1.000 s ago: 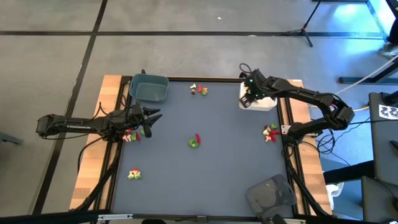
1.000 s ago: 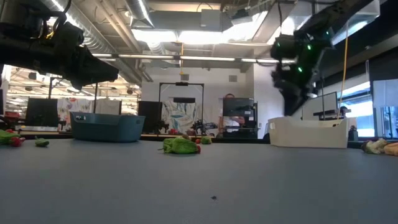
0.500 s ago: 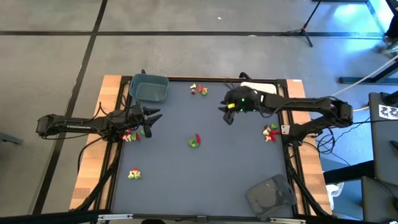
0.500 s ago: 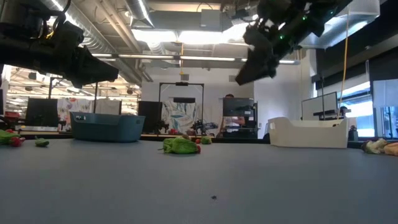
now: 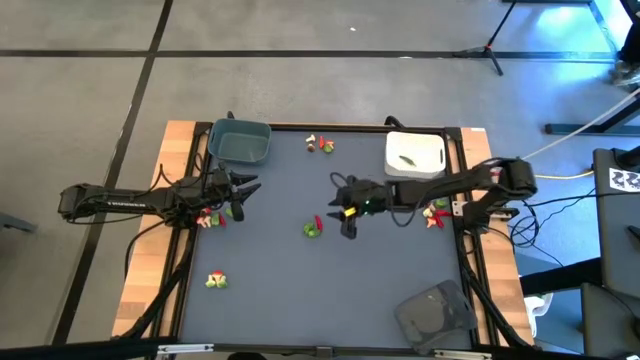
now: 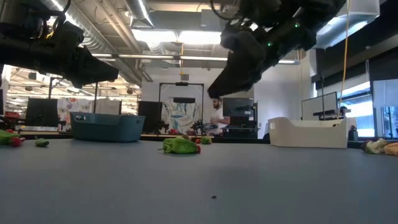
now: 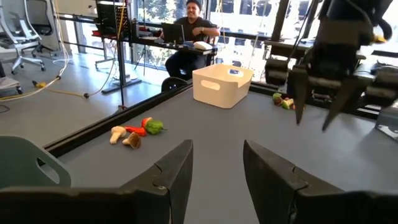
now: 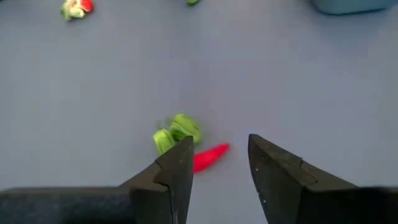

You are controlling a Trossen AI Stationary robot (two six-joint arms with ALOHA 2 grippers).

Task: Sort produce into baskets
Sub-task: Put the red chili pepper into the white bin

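R gripper (image 5: 345, 222) open, empty, near red chili (image 8: 210, 157). Center jaws over it, drop straight, then close.

Two baskets (image 5: 240, 141), five small clusters of toy produce (image 5: 314, 226) — apparently — and two robot arms (image 5: 110, 200) at one table (image 5: 330, 290).

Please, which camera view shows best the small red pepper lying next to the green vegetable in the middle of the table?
The right wrist view: the small red pepper lies close, beside the green vegetable. The high view shows it as a tiny mark. In the low view it barely shows behind the vegetable. The left wrist view does not show it.
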